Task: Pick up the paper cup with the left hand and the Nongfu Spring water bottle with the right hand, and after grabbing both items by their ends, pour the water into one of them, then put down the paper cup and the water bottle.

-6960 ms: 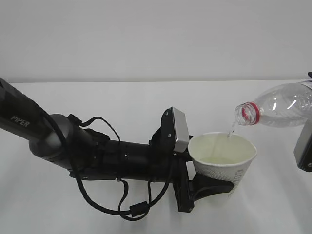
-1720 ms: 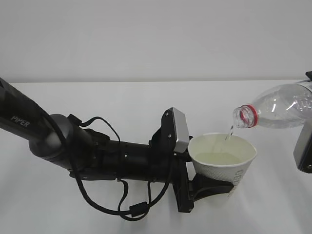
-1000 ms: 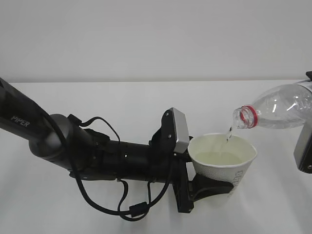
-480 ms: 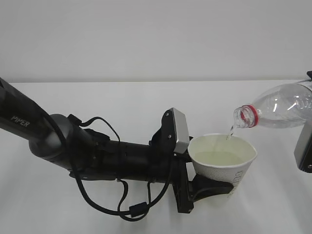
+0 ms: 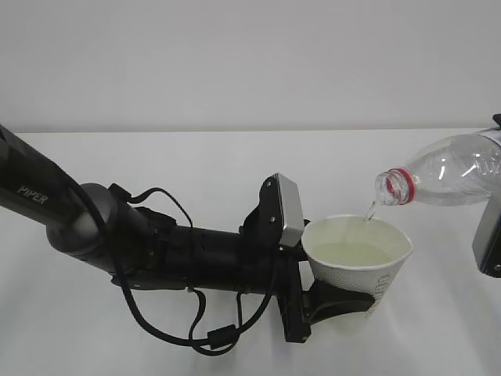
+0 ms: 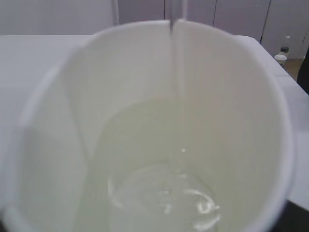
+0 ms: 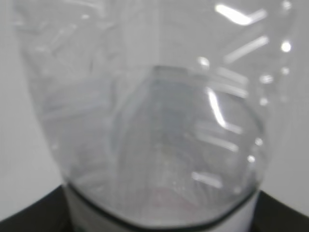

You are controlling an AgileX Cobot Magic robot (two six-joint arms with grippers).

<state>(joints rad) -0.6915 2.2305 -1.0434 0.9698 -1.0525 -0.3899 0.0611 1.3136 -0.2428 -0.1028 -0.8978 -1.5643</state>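
Observation:
The white paper cup (image 5: 368, 272) hangs above the table, its lower part clamped in my left gripper (image 5: 352, 300) at the end of the black PIPER arm. Pale yellowish water (image 5: 356, 252) lies in it. The clear Nongfu Spring water bottle (image 5: 450, 171) is tipped mouth-down to the left, its red neck ring over the cup's far rim, and a thin stream (image 5: 369, 210) falls in. My right gripper (image 7: 159, 220) is shut on the bottle's base end, at the frame's edge in the exterior view. The left wrist view looks into the cup (image 6: 145, 72) onto rippling water (image 6: 164, 195).
A white table (image 5: 196, 168) runs back to a pale wall. My left arm with its loose cables (image 5: 168, 329) lies low across the left and middle. Far off, in the left wrist view, a small bottle (image 6: 285, 44) and cup (image 6: 280, 59) stand.
The stream keeps running and the water in the cup stands a little higher than at the earliest frame. Neither arm has shifted over the last second.

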